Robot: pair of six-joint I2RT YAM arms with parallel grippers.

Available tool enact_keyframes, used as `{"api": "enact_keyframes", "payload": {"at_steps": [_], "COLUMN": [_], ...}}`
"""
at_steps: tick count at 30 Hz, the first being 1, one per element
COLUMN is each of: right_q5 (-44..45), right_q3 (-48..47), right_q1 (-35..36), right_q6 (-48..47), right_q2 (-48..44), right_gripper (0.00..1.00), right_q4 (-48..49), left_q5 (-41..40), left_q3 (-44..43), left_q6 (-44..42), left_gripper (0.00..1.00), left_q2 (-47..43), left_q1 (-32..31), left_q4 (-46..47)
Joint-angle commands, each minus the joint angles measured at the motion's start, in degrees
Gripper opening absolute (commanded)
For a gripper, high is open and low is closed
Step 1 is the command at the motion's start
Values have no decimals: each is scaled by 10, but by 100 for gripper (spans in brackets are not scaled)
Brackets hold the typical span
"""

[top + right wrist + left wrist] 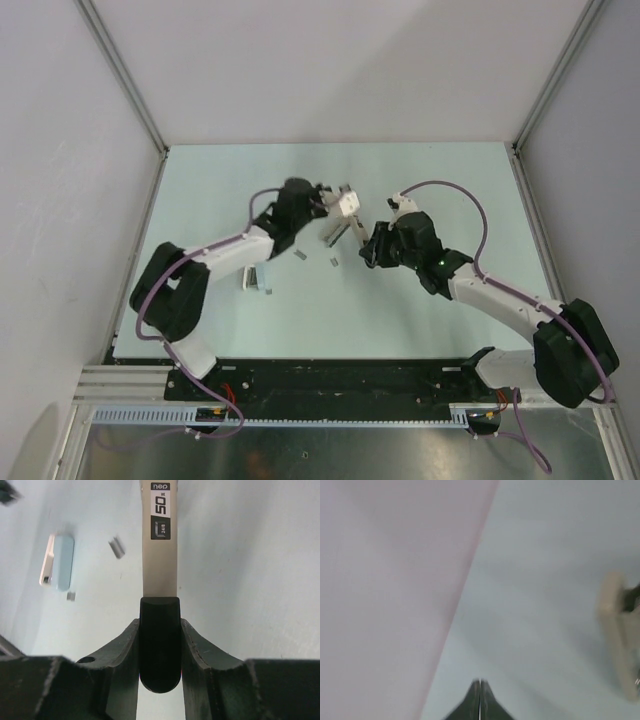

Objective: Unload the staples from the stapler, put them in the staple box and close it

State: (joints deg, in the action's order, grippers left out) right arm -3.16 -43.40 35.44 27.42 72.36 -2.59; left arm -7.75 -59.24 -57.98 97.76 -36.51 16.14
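Seen from above, the stapler (336,232) is held at mid-counter (430,180) between both arms. Its long axis runs from the right fingers (368,246) up-left toward the left fingers (344,205), which sit just beside its far end. Loose staples (300,257) lie near the box (255,278). The left wrist view is blurred and shows its fingers pressed together on nothing visible. In the right wrist view the fingers are narrow, clamped on the stapler's black end, and the bar points straight away. The box's contents cannot be told.
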Motion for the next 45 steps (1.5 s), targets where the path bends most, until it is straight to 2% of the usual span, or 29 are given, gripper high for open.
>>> {"api": "enact_keyframes", "payload": {"at_steps": [1, 6, 11, 16, 22, 24, 27, 30, 35, 43, 44, 45], "right_q5": [68, 153, 184, 174, 201, 219, 248, 280, 316, 331, 326, 320], "right_q3": [-33, -53, -116, -185, -257, -279, -318, -350, -386, -455, -465, -474], "right_q1": [3, 9, -2, -18, -20, -21, -18, -12, 2, 15, 15, 15], "right_q6": [20, 30, 52, 46, -66, -97, -131, -148, -161, -159, -153, -146], "right_q2": [33, 114, 201, 252, 298, 321, 361, 399, 442, 492, 496, 499], "right_gripper": [0, 0, 0, 0, 0, 0, 0, 0, 0, 0, 5, 14], "right_q4": [135, 273, 348, 337, 248, 215, 160, 120, 87, 39, 22, 6], "left_q5": [95, 124, 126, 130, 136, 141, 153, 167, 191, 202, 202, 202], "left_q3": [-74, -40, 26, 74, 81, 77, 73, 69, 55, 36, 34, 34], "left_q6": [244, 283, 278, 275, 291, 299, 309, 313, 314, 325, 325, 325], "left_gripper": [3, 3, 3, 3, 5, 12, 40, 55, 62, 63, 63, 63], "left_q2": [-71, -124, -175, -217, -231, -231, -234, -239, -245, -239, -238, -238], "left_q1": [69, 111, 136, 149, 150, 150, 150, 152, 155, 155, 155, 155], "left_q4": [-150, -175, -176, -176, -181, -190, -208, -228, -261, -276, -277, -278]}}
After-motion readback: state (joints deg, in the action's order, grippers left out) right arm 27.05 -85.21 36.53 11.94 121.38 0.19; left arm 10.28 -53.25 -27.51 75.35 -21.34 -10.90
